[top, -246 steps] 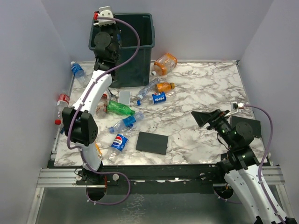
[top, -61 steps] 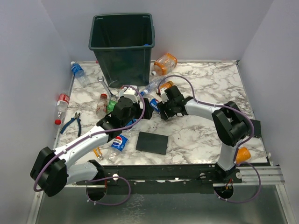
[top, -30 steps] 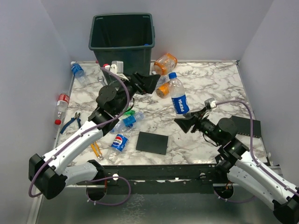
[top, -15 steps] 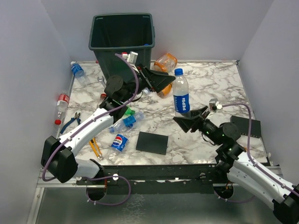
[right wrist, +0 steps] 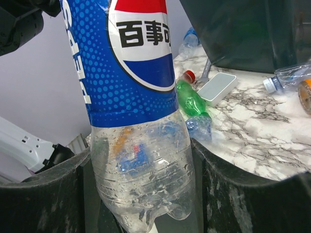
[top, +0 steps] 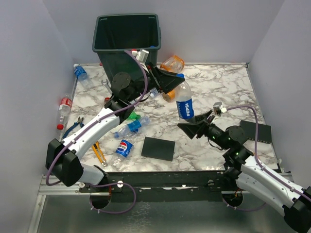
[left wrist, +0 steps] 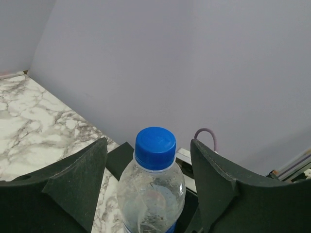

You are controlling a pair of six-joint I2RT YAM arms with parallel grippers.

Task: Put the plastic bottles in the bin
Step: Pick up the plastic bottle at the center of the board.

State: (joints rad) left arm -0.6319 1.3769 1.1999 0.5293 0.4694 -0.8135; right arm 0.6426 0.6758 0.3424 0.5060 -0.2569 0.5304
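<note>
We take the bin (top: 127,63) as our mark: dark green, it stands upright at the back of the marble table (top: 218,82) with its mouth open. Just in front of its right corner, lifted off the table, we see a Pepsi bottle (top: 184,104), roughly upright with its top leaning toward the bin. The right gripper (top: 194,124) grips it low down. In the right wrist view both dark fingers (right wrist: 43,194) press against the clear lower part of the bottle, below the blue label. The left gripper (top: 174,82) reaches in from the bin side at the bottle's top. In the left wrist view its two fingers (left wrist: 77,179) stand either side of the blue cap (left wrist: 155,147) with a gap on each side, so we read these jaws as open and not touching the bottle. The other bottles lie on the table around the bin. An orange-labelled bottle (top: 171,64) lies on its side just right of it, a blue-labelled bottle (top: 81,74) lies just left of it, and a red-labelled bottle (top: 63,108) lies farther out on that left side. In front of the bin are a green bottle (right wrist: 192,99), a clear crumpled bottle (top: 131,127) and, farther out, a crushed Pepsi bottle (top: 124,147). A flat white box (right wrist: 217,86) lies at the bin's foot. A black plate (top: 158,148) lies well in front of the bin, and pliers (top: 75,127) lie in front of it to the left.
</note>
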